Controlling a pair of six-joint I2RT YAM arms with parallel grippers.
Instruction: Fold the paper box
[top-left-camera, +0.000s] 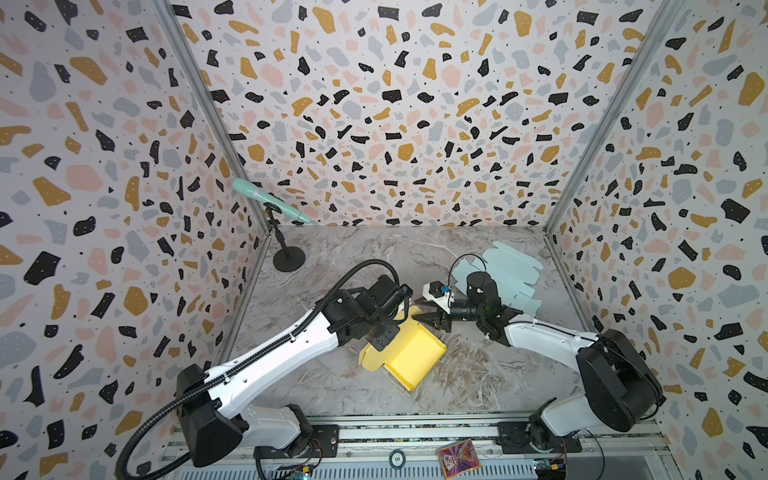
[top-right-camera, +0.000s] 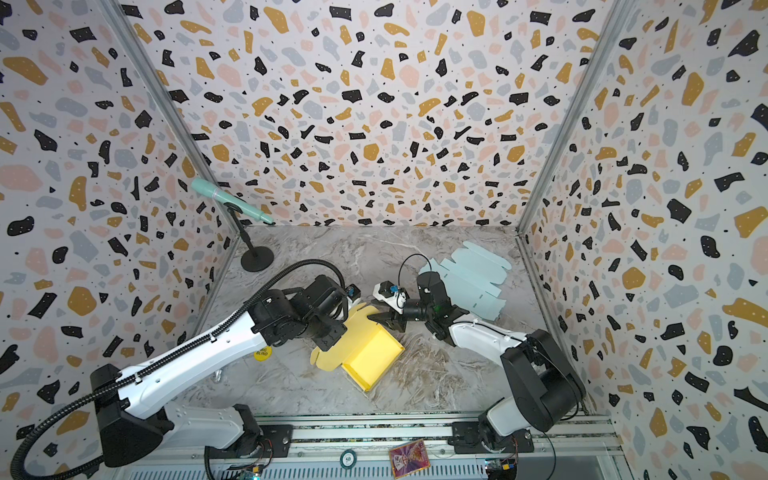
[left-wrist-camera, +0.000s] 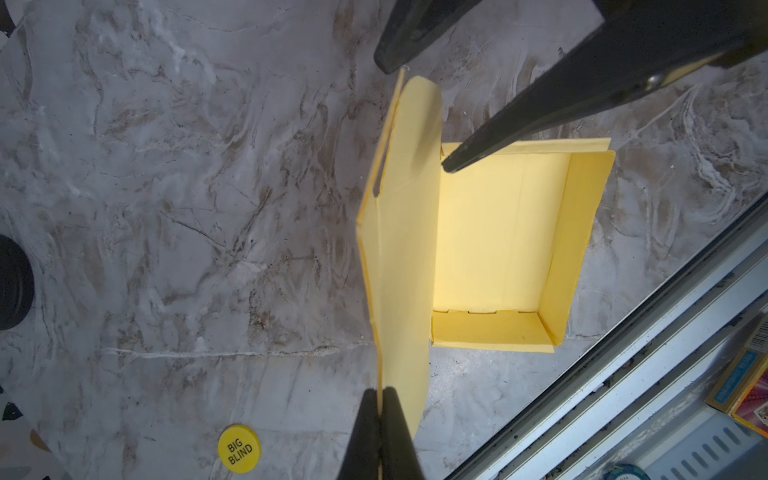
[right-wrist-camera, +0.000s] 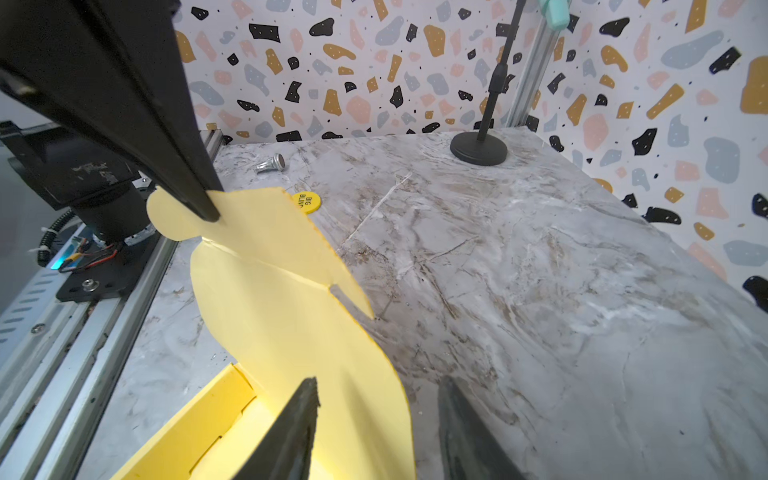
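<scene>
The yellow paper box (top-left-camera: 417, 355) (top-right-camera: 372, 359) lies mid-table as an open tray (left-wrist-camera: 503, 232) with its side walls raised. Its lid flap (left-wrist-camera: 403, 232) (right-wrist-camera: 291, 299) stands up on edge along the tray's side. My left gripper (left-wrist-camera: 380, 392) is shut on one end of that flap's rim. In the right wrist view its fingers (right-wrist-camera: 199, 195) pinch the rounded tab. My right gripper (right-wrist-camera: 378, 386) (top-left-camera: 420, 318) is open at the flap's other end, straddling it. One of its fingers (left-wrist-camera: 453, 164) is over the tray and the other is outside.
Pale blue flat box blanks (top-left-camera: 505, 274) lie at the back right behind the right arm. A microphone stand (top-left-camera: 289, 259) is at the back left. A yellow "BIG BLIND" chip (left-wrist-camera: 239, 449) and a small metal piece (right-wrist-camera: 272, 163) lie left of the box. The metal rail (top-left-camera: 415, 432) runs along the front.
</scene>
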